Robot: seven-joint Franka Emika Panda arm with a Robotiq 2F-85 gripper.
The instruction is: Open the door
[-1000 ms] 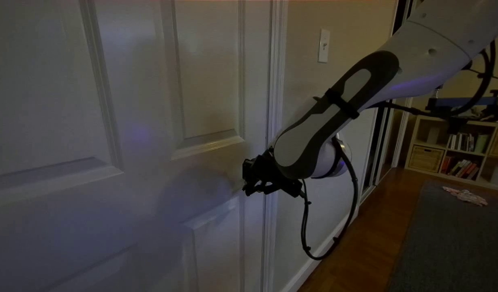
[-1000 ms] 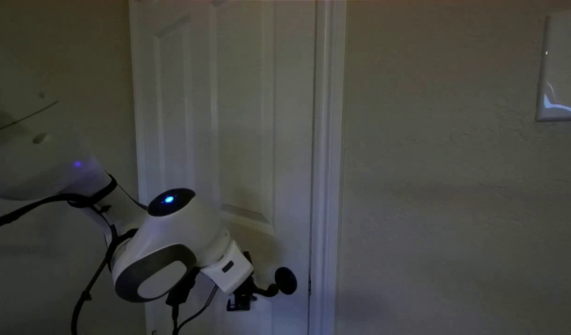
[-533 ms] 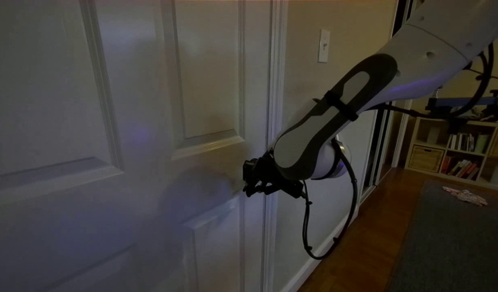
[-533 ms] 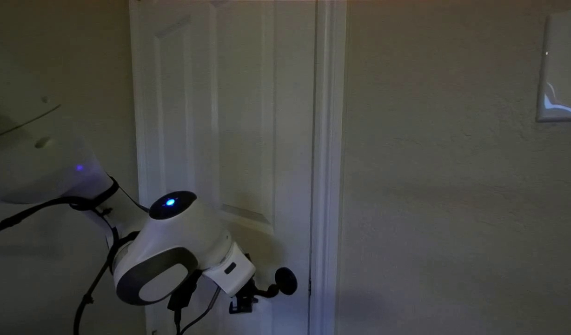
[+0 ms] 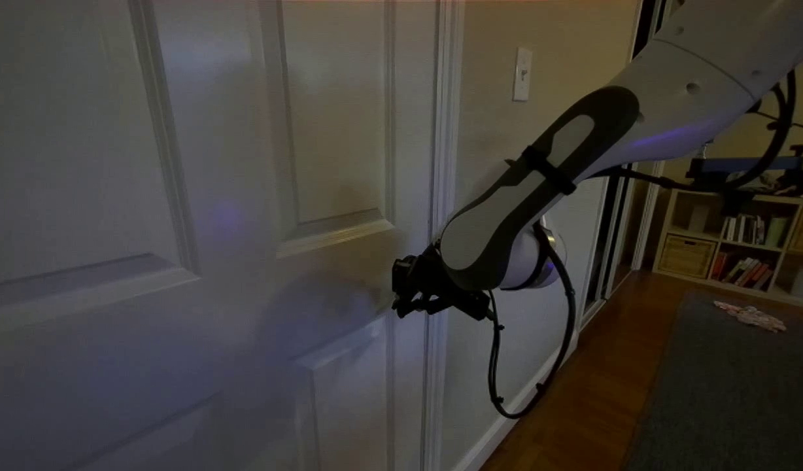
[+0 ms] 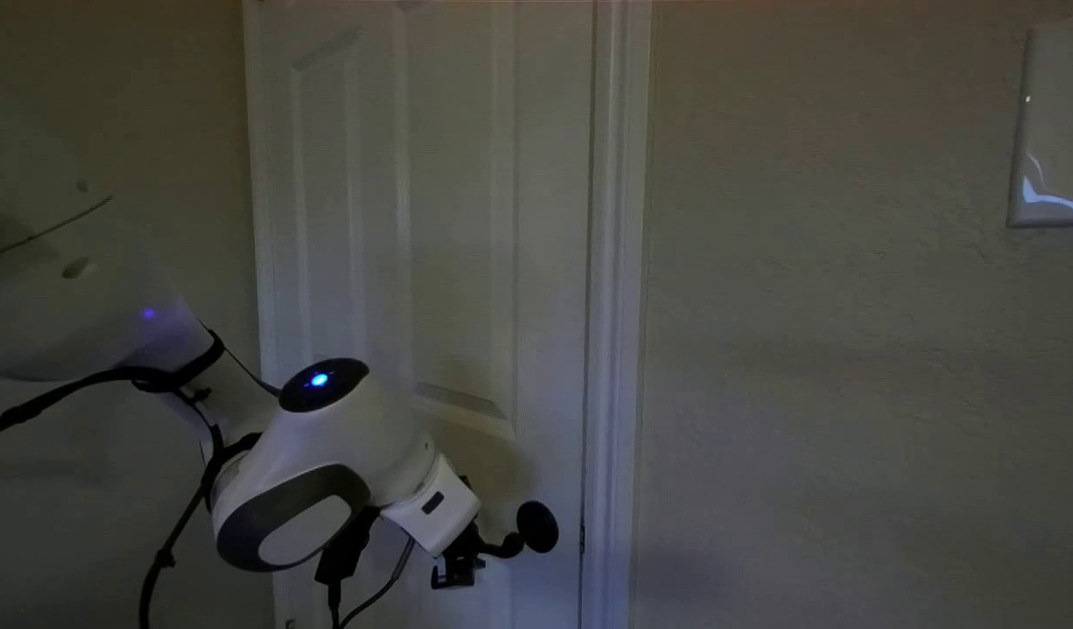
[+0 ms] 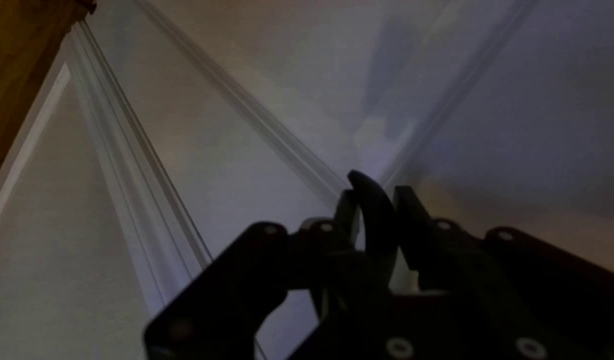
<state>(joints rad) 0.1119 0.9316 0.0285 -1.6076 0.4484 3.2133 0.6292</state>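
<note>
The dark lever handle [image 7: 379, 220] is seen between the jaws of the gripper [image 7: 376, 200], which are parted only narrowly; whether it is gripped cannot be told. The door [image 7: 212, 135] is set just beyond the jaws, closed in its frame [image 6: 615, 262]. In an exterior view, a light switch [image 5: 522, 74] is mounted above them on the wall [image 5: 552, 59].

Light: dim in all views. Wrist view: my gripper [image 7: 375, 200], near-black, soft-focused. Shadow: blurred, on the door [image 5: 235, 261], just beside my gripper; violet patch farther off. Glow: blue status light [image 6: 319, 379] above my gripper. Glare: bluish-white streak, wall plate [image 6: 1056, 131], well apart. Defect: thin reddish line, top edge, both exterior views.
</note>
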